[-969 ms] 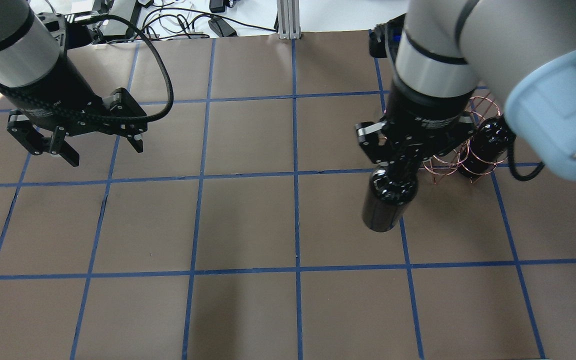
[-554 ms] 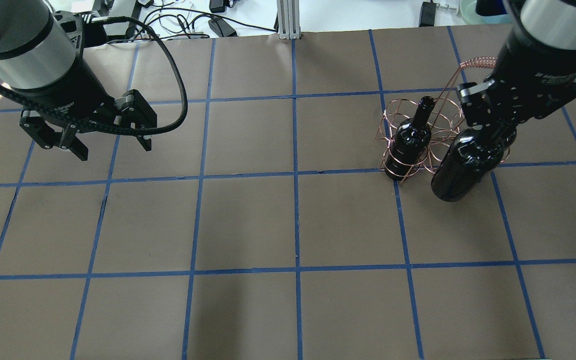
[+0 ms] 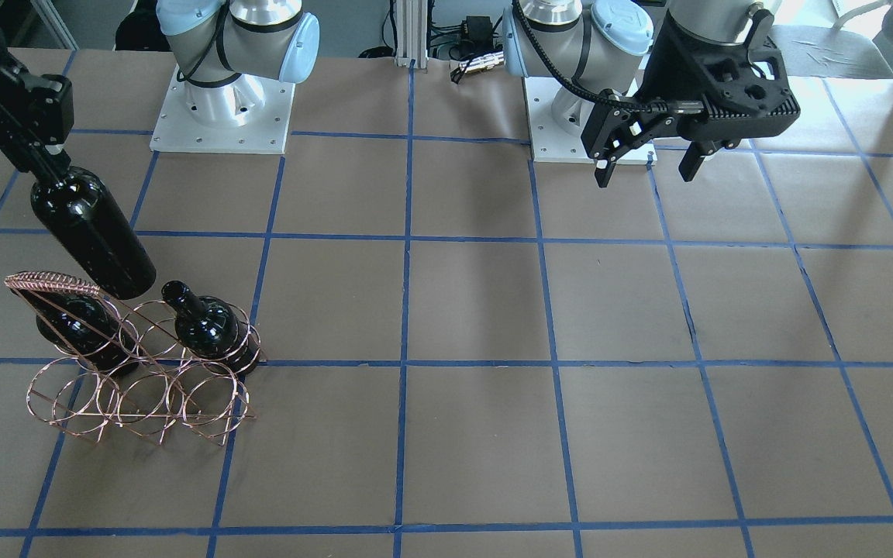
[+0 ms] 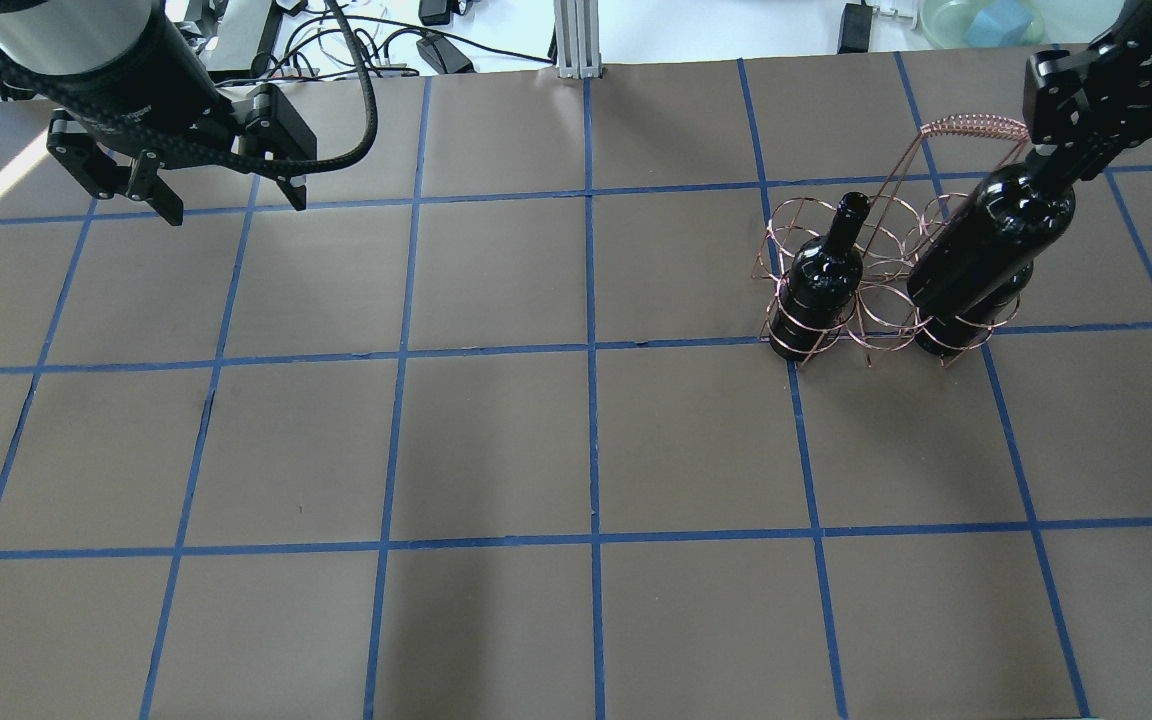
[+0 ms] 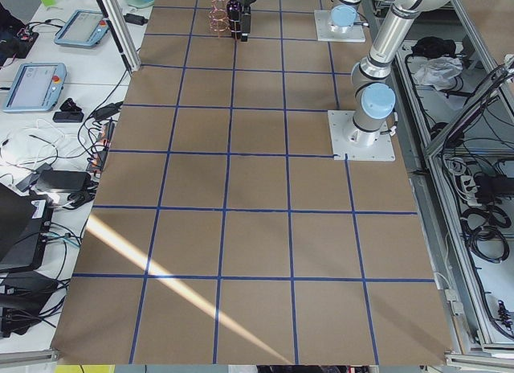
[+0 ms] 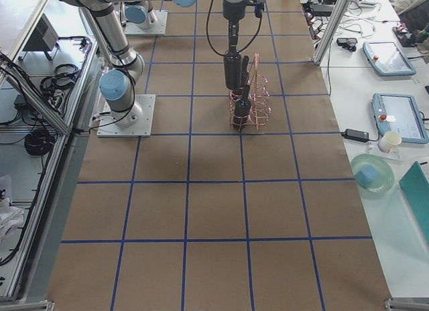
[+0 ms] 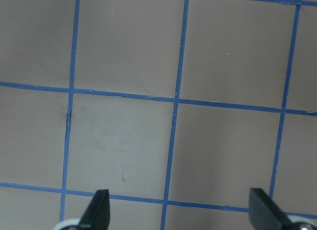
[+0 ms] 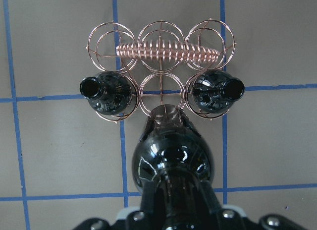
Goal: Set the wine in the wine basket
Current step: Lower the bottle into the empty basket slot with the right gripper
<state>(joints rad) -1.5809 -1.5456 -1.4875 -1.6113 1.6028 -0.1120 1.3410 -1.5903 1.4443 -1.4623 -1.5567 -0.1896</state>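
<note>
Wine bottle point(image 4: 991, 245): clamped at neck in right gripper point(image 4: 1056, 158), tilted above basket point(image 4: 976, 123) (two other bottles point(image 8: 106, 93) point(image 8: 215, 93) seated inside); left gripper point(image 4: 234, 205) spread apart.

The wine point(image 4: 986, 245) is smooth, shiny, almost black glass, the wine basket point(image 8: 168, 50) is thin, shiny copper-coloured wire, the counter point(image 4: 496, 440) looks like dull brown paper with blue tape lines point(image 4: 593, 440), and the left end effector point(image 4: 234, 207) is dull black.

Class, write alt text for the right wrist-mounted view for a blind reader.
The right gripper holds a black wine bottle by its neck, base toward the copper wine basket, aimed at the empty hoop between two seated bottles.
</note>
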